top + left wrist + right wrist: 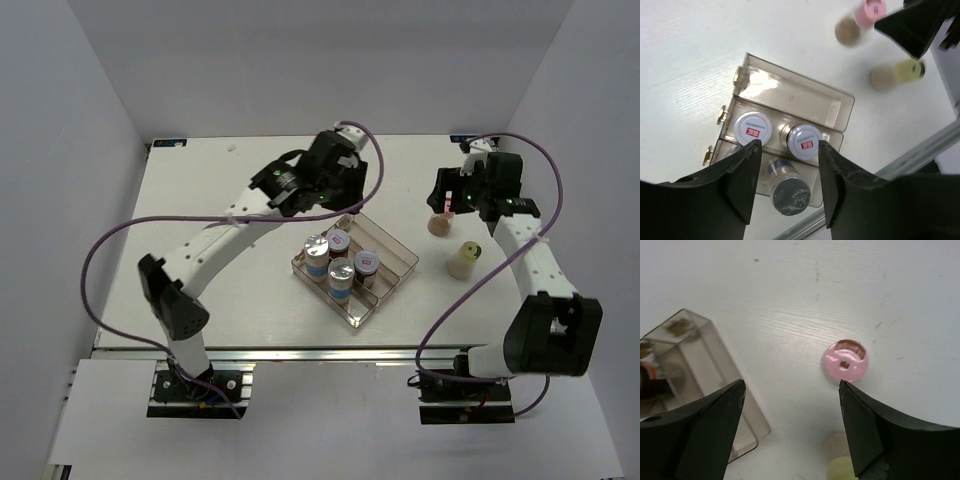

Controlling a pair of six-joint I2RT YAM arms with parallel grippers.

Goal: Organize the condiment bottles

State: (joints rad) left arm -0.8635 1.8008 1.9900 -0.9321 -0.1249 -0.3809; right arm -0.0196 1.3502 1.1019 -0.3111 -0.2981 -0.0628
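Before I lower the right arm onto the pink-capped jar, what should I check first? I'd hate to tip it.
1. Right gripper open and empty: ok.
2. Pink-capped jar upright: ok.
3. Jar centred under the gripper: not ok; in the right wrist view it sits well to one side.
4. Yellow-capped jar apart from the pink one: ok.
5. Free compartment in the tray: ok, the long one is empty.
6. Left gripper clear of the tray: not ok; it hangs open above it and may block the drop-off.
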